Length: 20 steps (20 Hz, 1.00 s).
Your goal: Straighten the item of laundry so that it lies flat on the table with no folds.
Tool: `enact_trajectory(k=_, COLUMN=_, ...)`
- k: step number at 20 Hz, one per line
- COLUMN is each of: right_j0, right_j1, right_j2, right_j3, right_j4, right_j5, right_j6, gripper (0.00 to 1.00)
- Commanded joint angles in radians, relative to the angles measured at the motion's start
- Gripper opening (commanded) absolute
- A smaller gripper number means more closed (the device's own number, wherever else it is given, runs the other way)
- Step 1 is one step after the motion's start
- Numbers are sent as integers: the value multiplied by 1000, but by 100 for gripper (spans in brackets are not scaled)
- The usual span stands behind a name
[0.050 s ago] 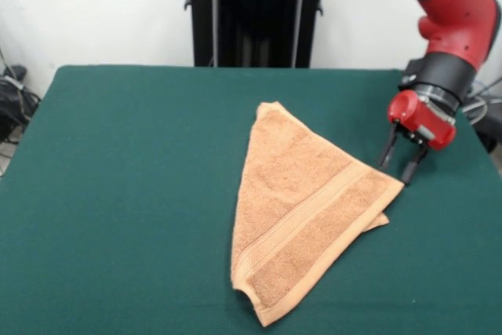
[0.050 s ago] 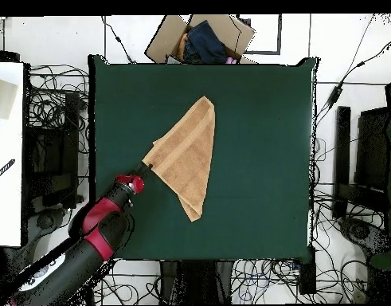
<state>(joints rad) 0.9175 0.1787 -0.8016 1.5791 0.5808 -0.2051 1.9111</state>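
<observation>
Lying folded over on itself, the towel [image 1: 302, 209] makes a rough triangle on the table [image 1: 125, 194] rather than a square, so the task is not yet done: one layer sits on top of another, and a sliver of the lower layer peeks out beneath the corner closest to the end effector [image 1: 400, 161]. That corner, where the woven band runs out to the hem, points straight at the end effector and lies just below and beside its tips; the rest of the cloth spreads away from it, narrowing to one point on the far side and a blunter end toward the camera in the front view.

The end effector hangs just off that corner with its two dark fingers [image 1: 387, 153] parted and nothing between them, tips low and close to the table. In the overhead view it likewise sits right at the towel's protruding corner. This placement reads as a set-up for pinching the upper layer at the corner, since that is the loose flap which, drawn back across, would likely open the fold. Catching both layers together looks like the main risk, as they lie nearly flush there.
</observation>
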Motion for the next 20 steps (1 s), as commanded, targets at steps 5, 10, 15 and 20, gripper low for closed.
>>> enact_trajectory(k=5, right_j0=-60, right_j1=75, right_j2=174, right_j3=-141, right_j4=21, right_j5=-64, right_j6=156, gripper=100)
enact_trajectory(k=10, right_j0=-75, right_j1=67, right_j2=166, right_j3=-138, right_j4=0, right_j5=-76, right_j6=143, gripper=100)
enact_trajectory(k=15, right_j0=-78, right_j1=78, right_j2=149, right_j3=-139, right_j4=-1, right_j5=-94, right_j6=134, gripper=100)
enact_trajectory(k=20, right_j0=-74, right_j1=85, right_j2=135, right_j3=-135, right_j4=4, right_j5=-96, right_j6=127, gripper=100)
